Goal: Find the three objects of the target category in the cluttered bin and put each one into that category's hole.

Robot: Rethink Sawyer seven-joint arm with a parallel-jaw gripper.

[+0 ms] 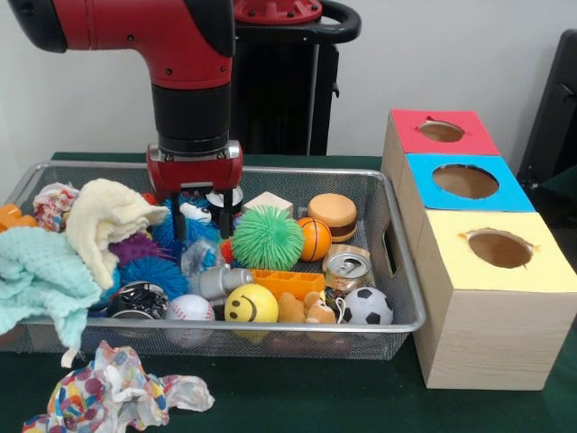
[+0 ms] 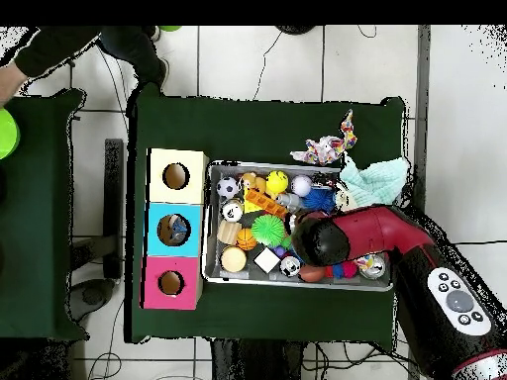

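The wire mesh bin (image 1: 399, 271) is full of toys and also shows in the overhead view (image 2: 213, 269). My gripper (image 1: 204, 219) hangs open over the bin's middle, its fingers (image 1: 180, 225) down among blue spiky toys. One clear wrinkly plastic piece (image 1: 200, 258) lies just below the gripper, apart from it. A grey bottle-like toy (image 1: 221, 281) lies in front of that. I see no second piece. The red-topped box's hole (image 1: 442, 132) is at the far right. In the overhead view it (image 2: 170, 283) is at the lower left, and the arm (image 2: 366, 237) hides the gripper.
The blue-topped box (image 1: 465, 181) and the yellow-topped box (image 1: 499, 248) stand beside the red one. The bin holds a green spiky ball (image 1: 267, 237), a silver can (image 1: 347, 268), a teal cloth (image 1: 41, 275) and a yellow cloth (image 1: 108, 221). A dotted paper wad (image 1: 108, 392) lies outside, in front.
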